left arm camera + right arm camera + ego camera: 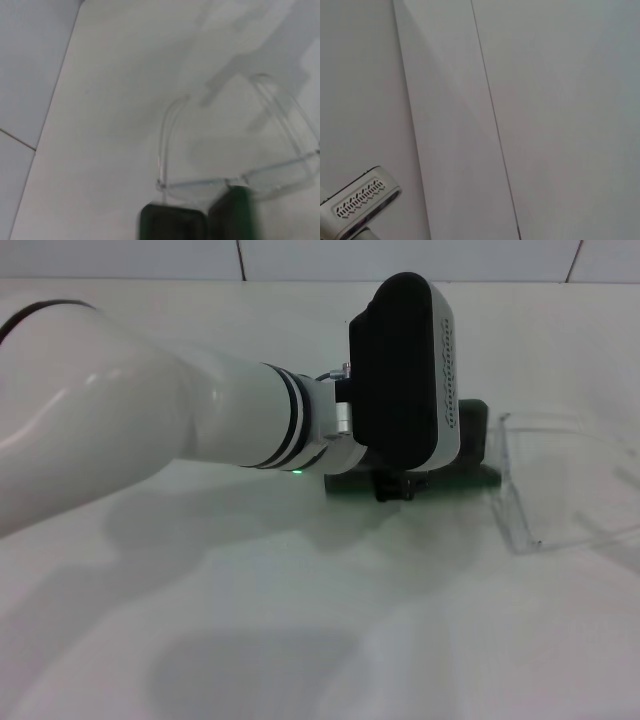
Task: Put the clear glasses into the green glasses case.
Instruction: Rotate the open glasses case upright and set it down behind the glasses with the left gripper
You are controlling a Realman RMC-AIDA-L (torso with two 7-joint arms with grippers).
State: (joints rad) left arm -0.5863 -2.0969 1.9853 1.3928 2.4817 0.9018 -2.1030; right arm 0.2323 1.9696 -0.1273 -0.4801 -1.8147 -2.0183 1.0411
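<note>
The green glasses case lies at the table's middle, mostly hidden under my left arm's black wrist housing. In the left wrist view the green glasses case shows a dark inside, with a green upright part beside it. The clear glasses lie just right of the case, lens toward it, arms pointing right. From the left wrist the clear glasses lie right against the case. My left gripper reaches down at the case's front edge. My right gripper is out of view.
The white table runs back to a tiled wall. The right wrist view shows only wall tiles and a vented grey housing at one corner.
</note>
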